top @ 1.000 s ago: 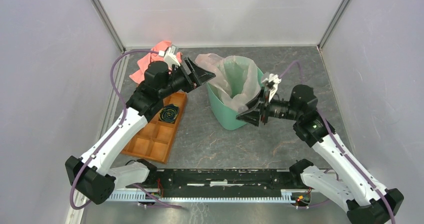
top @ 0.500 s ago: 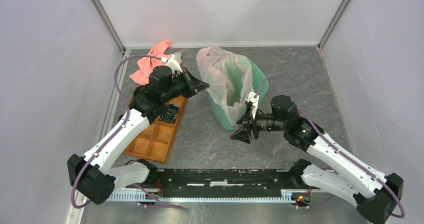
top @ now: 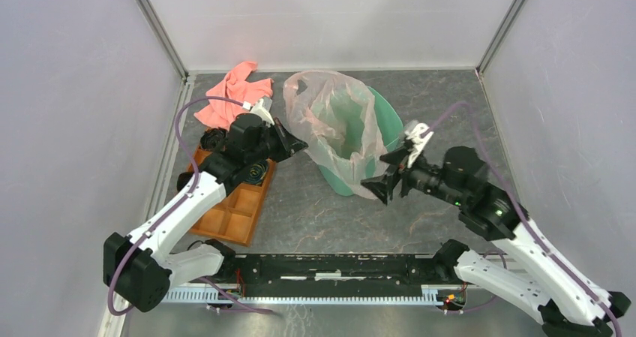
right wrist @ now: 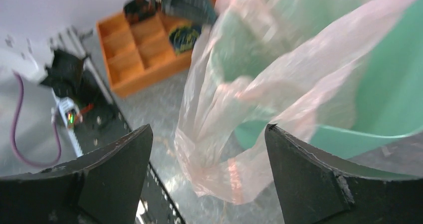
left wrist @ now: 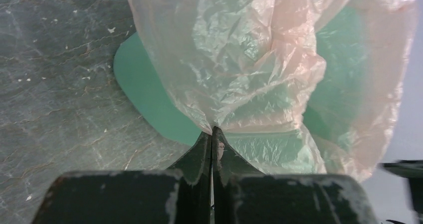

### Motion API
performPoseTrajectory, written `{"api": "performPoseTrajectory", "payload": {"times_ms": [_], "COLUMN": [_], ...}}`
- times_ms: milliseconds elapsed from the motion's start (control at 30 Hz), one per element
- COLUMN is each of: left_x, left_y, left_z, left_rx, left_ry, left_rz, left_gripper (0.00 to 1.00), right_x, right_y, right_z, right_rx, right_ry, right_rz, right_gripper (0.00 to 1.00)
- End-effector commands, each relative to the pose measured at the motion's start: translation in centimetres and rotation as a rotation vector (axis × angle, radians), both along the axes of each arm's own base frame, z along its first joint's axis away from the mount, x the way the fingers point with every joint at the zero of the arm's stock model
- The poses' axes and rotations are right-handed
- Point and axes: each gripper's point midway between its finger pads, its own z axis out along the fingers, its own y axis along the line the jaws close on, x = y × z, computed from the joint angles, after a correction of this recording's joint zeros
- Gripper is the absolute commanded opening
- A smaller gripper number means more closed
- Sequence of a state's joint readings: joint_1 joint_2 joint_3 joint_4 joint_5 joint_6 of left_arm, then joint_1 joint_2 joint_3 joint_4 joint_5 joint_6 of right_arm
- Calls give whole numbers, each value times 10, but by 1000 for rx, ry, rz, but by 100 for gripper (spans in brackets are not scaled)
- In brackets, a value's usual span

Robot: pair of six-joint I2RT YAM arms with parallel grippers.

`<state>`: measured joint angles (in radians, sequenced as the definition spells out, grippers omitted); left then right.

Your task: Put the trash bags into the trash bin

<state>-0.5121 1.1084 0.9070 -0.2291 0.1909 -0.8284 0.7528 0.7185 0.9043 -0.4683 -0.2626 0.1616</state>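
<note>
The translucent pale pink trash bag [top: 330,115] is spread over the mouth of the mint-green trash bin [top: 388,121], and its film hangs down the near side. My left gripper [top: 300,143] is shut on the bag's left edge beside the bin. In the left wrist view, the gripper [left wrist: 213,132] pinches a gathered fold of the bag [left wrist: 239,49] in front of the bin [left wrist: 144,94]. My right gripper [top: 384,179] stands open at the bin's near right. The right wrist view has the gripper [right wrist: 209,129] with the bag's [right wrist: 224,154] loose lower edge hanging between its jaws, untouched, and the bin [right wrist: 394,84] behind.
An orange compartmented tray [top: 232,202] lies left of the bin, with a dark rosette piece [top: 255,173] in one compartment. A salmon-pink cloth [top: 229,97] is crumpled at the back left. Pale enclosure walls stand on three sides.
My left gripper came down and shut on the bag's edge. My right gripper opened wide and stayed at the bin's near right.
</note>
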Motion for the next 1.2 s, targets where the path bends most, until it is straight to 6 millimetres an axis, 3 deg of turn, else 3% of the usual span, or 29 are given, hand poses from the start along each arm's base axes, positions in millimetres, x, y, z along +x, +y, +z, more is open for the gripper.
{"api": "performPoseTrajectory", "payload": {"times_ms": [0,133,267,467,567,667,867,933,967,1167], "left_x": [8,9,8,7,5,4,3,3,3,6], "left_y": [5,7,7,5,1,-1,-5,-7,-8,-13], "left_z": [-9,-20,-27,-26,-25,-22,-11,-9,-8,-10], "left_rx": [55,74,78,64,44,29,-7,-18,-20,-32], "left_ry": [-50,-36,-23,-20,-13,-13,-21,-21,-21,-12], "left_rz": [9,12,12,0,-15,-23,-34,-39,-41,-49], "left_gripper": [2,2,2,2,2,2,2,2,2,2], "right_x": [16,35,65,78,88,92,97,101,104,122], "right_y": [-27,-43,-52,-39,-46,-38,-32,-39,-47,-111], "right_z": [78,96,72,48,43,40,26,23,20,20], "right_rx": [160,202,80,-7,-62,-85,-121,-138,-158,-287], "right_ry": [-139,-162,-109,-86,-110,-109,-96,-106,-115,-192], "right_rz": [-203,-350,-504,-481,-522,-490,-474,-516,-553,-870], "right_gripper": [92,95,91,64,58,55,21,4,0,0]}}
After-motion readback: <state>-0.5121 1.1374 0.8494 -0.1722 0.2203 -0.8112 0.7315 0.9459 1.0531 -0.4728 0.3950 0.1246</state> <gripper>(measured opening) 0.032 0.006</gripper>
